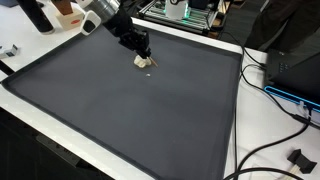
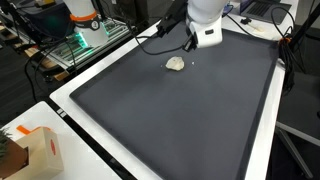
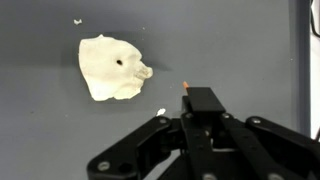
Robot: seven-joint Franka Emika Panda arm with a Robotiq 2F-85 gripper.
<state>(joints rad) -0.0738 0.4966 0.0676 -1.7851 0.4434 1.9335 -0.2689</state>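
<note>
Cream, irregular flat lump [image 3: 108, 68] with a small hole lies on the dark mat [image 3: 235, 45].

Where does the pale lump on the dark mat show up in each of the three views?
In an exterior view: pale lump, upper middle, slightly left.
In an exterior view: pale lump, upper middle, slightly right.
Wrist view: pale lump, upper left.
Shared landmark: the dark mat under it in all three.

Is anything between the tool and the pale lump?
Wrist view: only bare dark mat between tool and pale lump; one tiny white crumb lies just off that stretch.
</note>
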